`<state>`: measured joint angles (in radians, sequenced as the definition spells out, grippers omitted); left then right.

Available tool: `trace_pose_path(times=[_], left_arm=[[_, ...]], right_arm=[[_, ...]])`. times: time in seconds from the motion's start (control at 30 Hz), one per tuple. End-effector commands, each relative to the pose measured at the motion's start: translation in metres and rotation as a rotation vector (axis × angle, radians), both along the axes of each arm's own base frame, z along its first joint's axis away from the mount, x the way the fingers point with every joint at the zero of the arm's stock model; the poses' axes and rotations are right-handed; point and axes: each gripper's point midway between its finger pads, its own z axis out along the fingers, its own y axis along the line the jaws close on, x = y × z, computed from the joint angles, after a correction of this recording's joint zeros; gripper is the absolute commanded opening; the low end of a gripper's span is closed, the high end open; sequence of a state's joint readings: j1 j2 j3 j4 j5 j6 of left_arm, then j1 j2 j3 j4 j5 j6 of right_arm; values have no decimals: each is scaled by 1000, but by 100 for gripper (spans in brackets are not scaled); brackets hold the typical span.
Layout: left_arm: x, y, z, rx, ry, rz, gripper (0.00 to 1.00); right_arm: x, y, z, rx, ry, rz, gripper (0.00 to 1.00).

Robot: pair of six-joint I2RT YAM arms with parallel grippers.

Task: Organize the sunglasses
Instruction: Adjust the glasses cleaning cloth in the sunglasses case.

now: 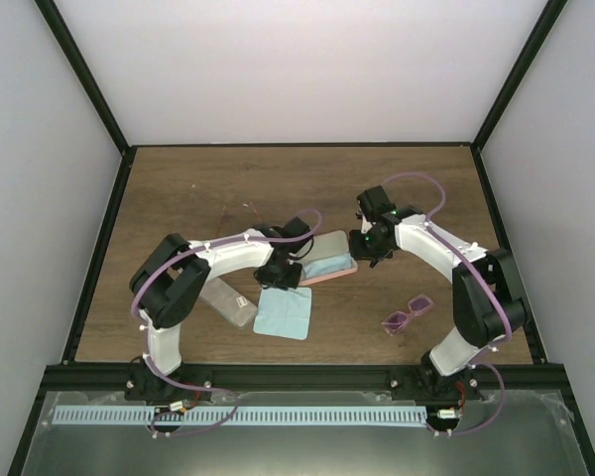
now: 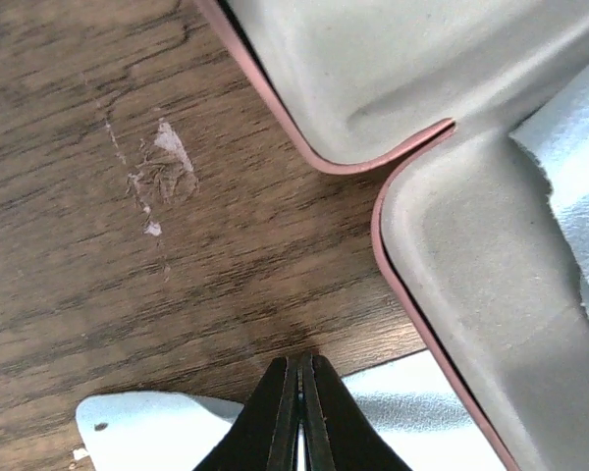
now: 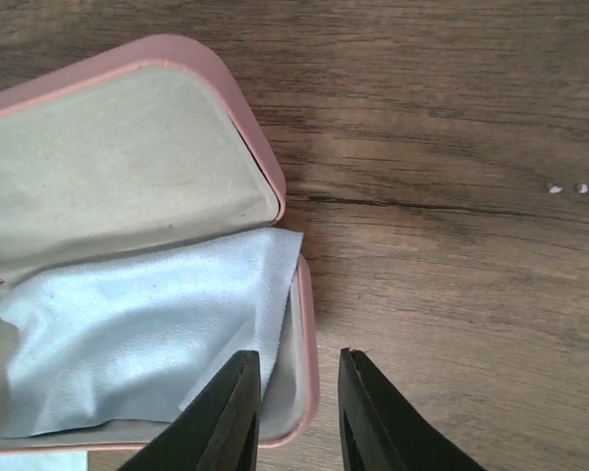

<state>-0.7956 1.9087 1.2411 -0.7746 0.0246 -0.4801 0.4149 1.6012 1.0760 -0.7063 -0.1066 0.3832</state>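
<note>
Purple-pink translucent-framed sunglasses (image 1: 408, 313) lie on the wooden worktop (image 1: 198, 188), well apart from the right gripper (image 3: 299, 355), back toward its arm's base, long axis slanting near-left to far-right. That gripper, slightly parted and empty, hangs over the open pink oblong case (image 3: 275, 177), whose light blue cloth (image 3: 147, 324) probably awaits them; the left gripper (image 2: 301, 358) is pinched closed.

We see the left gripper (image 2: 300, 365) closed at 6 o'clock over a blue cloth (image 2: 152, 424), pink case (image 2: 471, 265) at 2 o'clock.
</note>
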Motion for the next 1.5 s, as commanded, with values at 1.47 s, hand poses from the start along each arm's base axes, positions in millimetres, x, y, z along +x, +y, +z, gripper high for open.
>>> trace_pose_path(times=[1.47], left_arm=[[-2, -62, 35, -190, 6, 37, 28]], right_arm=[[-39, 6, -39, 65, 117, 37, 6]])
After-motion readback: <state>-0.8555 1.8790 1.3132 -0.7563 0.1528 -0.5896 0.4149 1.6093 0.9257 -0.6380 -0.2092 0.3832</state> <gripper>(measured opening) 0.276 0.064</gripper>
